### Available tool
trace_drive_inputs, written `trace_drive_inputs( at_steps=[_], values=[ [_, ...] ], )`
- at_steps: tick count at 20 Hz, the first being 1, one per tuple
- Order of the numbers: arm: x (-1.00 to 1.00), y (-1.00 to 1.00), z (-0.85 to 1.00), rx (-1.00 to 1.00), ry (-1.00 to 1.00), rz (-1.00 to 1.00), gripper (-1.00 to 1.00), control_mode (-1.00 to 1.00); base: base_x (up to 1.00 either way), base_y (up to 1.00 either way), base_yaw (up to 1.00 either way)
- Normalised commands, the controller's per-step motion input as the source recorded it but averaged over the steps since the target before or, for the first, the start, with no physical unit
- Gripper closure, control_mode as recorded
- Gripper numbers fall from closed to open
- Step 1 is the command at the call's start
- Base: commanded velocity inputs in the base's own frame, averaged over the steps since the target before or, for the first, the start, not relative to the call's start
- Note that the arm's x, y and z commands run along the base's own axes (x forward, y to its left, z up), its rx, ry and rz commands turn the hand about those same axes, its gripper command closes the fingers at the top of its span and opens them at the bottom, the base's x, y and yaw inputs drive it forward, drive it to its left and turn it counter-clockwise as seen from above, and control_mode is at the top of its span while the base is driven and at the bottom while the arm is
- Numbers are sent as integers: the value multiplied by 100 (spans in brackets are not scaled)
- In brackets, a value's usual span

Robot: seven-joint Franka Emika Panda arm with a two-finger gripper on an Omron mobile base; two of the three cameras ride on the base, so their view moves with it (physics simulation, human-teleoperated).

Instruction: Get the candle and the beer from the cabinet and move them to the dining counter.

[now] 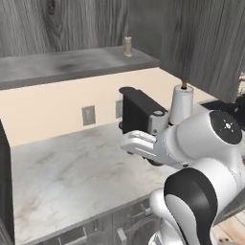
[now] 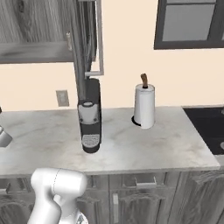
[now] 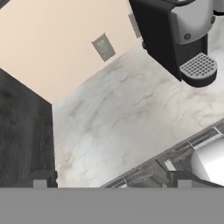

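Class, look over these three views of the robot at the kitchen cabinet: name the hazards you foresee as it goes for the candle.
1. The candle stands about midway back on the cabinet shelf; a nudge might tip it over.
2. The coffee machine and paper-towel roll stand on the counter below; a swinging arm might strike them.
3. The open pincer points down at the counter, far below the shelf.

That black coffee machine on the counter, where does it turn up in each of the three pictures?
Left base view: the coffee machine stands mid-picture against the wall, just behind the robot's arm.
Right base view: it stands left of centre on the marble counter, below the open cabinet door.
Hand view: it is at the top right, drip tray facing down-right.
Shared landmark: the grey wall outlet beside the machine, on the wall in all three.
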Motion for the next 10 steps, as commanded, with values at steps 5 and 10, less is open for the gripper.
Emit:
trace_drive_inputs(
  at_steps=[5,10],
  values=[
    [0,0,0,0,0,0,-100,100,91,18,35],
    [0,0,0,0,0,0,-100,100,100,34,26]
  ],
)
